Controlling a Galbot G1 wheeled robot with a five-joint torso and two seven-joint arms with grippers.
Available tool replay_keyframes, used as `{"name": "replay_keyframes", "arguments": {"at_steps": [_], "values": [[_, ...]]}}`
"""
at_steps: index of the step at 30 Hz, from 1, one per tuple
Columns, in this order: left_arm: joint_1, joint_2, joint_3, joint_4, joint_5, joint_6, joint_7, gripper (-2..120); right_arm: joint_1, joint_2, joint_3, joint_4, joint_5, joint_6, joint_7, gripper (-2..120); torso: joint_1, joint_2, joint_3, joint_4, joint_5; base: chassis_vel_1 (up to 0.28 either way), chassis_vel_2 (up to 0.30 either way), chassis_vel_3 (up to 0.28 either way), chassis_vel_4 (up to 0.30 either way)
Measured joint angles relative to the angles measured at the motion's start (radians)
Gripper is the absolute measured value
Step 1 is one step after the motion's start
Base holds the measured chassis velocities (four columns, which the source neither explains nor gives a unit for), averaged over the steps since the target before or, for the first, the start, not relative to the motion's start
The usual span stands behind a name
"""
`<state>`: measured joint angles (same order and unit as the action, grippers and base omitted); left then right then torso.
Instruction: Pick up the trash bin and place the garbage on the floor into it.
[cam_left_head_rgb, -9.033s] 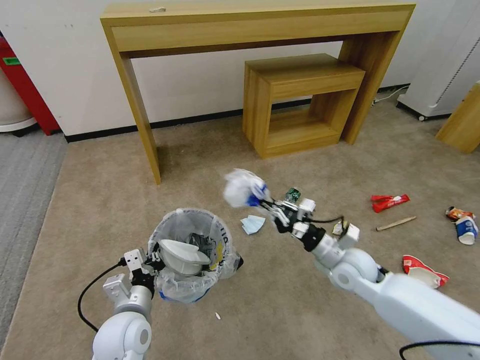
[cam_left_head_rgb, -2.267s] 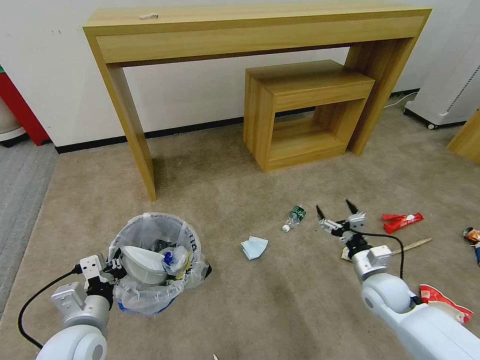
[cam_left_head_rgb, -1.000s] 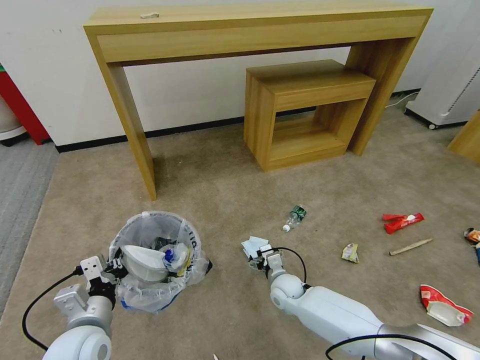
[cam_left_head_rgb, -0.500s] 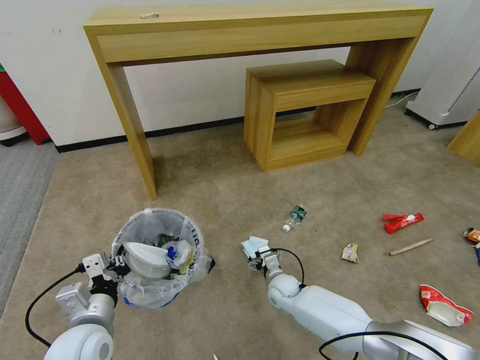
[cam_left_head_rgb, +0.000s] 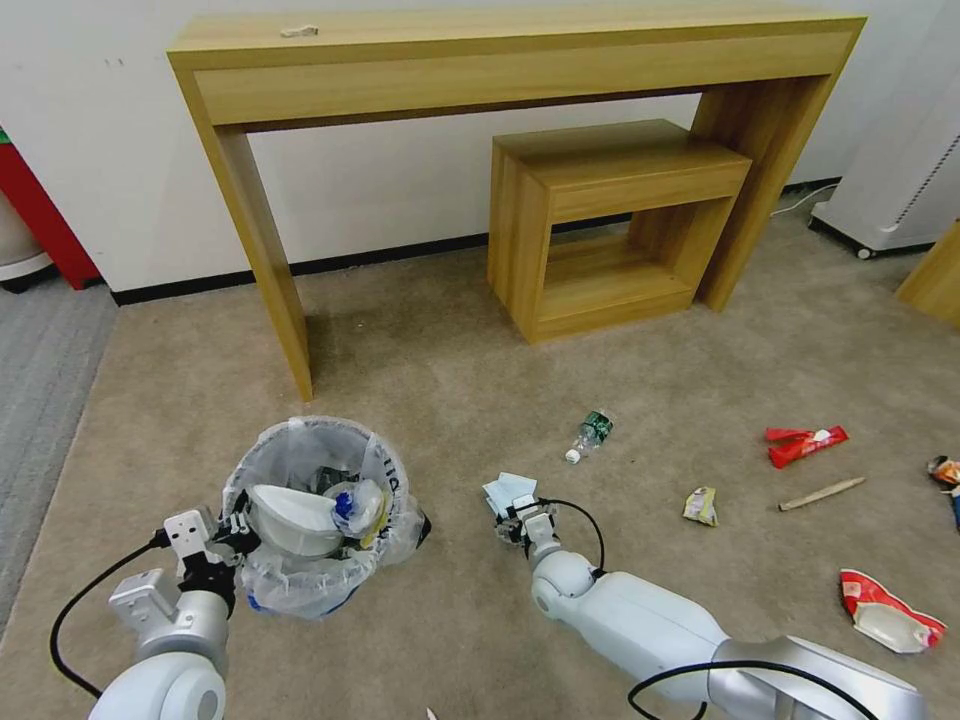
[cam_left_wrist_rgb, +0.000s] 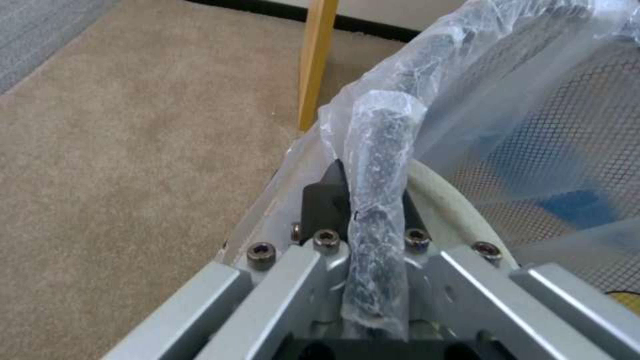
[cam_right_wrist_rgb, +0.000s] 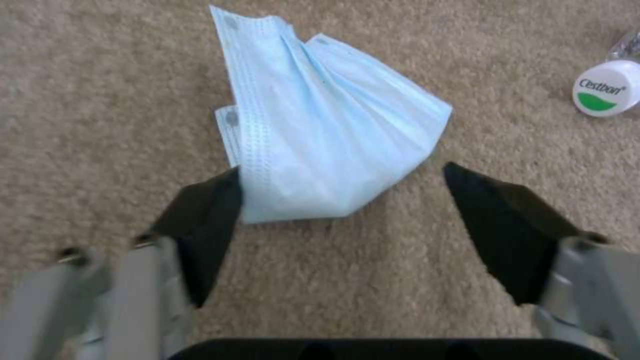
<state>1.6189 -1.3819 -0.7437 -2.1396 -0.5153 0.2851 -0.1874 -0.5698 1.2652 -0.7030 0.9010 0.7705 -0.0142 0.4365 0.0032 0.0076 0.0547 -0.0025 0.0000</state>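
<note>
Since the frame half a second back, the right gripper (cam_left_head_rgb: 515, 517) has barely crept along the carpet (cam_left_head_rgb: 450, 350) and sits low at the face mask (cam_left_head_rgb: 507, 491), while two seconds back it hung open over near the wooden stick (cam_left_head_rgb: 821, 493). In the right wrist view its fingers (cam_right_wrist_rgb: 203, 212) are spread wide apart, one black tip touching the mask's edge and the other clear of it on bare carpet, with the folded blue mask lying flat between and just ahead of them. The bottle (cam_left_head_rgb: 590, 435) lies at the mask's two o'clock, its white cap (cam_right_wrist_rgb: 602, 88) showing near the gripper.

The left gripper (cam_left_head_rgb: 228, 532) holds the bin (cam_left_head_rgb: 310, 520) at its eight o'clock rim, fingers clamped on the bag-wrapped edge (cam_left_wrist_rgb: 377, 200). The bin sits at the mask's nine o'clock, well apart. A red packet (cam_left_head_rgb: 805, 442), a small wrapper (cam_left_head_rgb: 701, 505) and a crushed cup (cam_left_head_rgb: 890, 610) lie scattered toward three and four o'clock.
</note>
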Motion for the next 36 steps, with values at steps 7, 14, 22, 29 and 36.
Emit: {"name": "replay_keyframes", "arguments": {"at_steps": [7, 14, 22, 29, 36], "values": [[-0.011, -0.002, 0.009, 0.006, 0.001, -0.003, 0.001, 1, -0.005, -0.011, 0.011, -0.010, -0.039, 0.031, -0.026, 43, 0.000, 0.000, 0.000, 0.0000, 0.0000, 0.000, 0.000, 0.000, 0.000], [-0.014, -0.004, 0.016, 0.006, 0.001, -0.003, 0.000, 1, -0.008, -0.026, 0.019, -0.008, -0.055, 0.046, -0.044, 18, 0.000, 0.000, 0.000, 0.0000, 0.0000, 0.000, 0.000, 0.000, 0.000], [-0.017, 0.001, 0.010, 0.011, -0.001, -0.004, -0.004, 1, -0.021, -0.088, 0.045, 0.050, -0.062, 0.074, -0.074, 0, 0.000, 0.000, 0.000, 0.0001, 0.0002, 0.000, 0.000, 0.000, 0.000], [-0.028, 0.005, 0.012, 0.034, -0.001, -0.004, -0.008, 1, -0.034, -0.246, 0.118, 0.255, -0.040, 0.170, -0.130, 0, 0.000, 0.000, 0.000, -0.0002, 0.0000, 0.000, 0.000, 0.000, 0.000], [-0.034, 0.016, 0.020, 0.048, -0.001, 0.005, -0.013, 1, -0.036, -0.385, 0.208, 0.551, -0.041, 0.216, -0.192, 0, 0.000, 0.000, 0.000, 0.0000, 0.0001, 0.000, 0.000, 0.000, 0.000]]}}
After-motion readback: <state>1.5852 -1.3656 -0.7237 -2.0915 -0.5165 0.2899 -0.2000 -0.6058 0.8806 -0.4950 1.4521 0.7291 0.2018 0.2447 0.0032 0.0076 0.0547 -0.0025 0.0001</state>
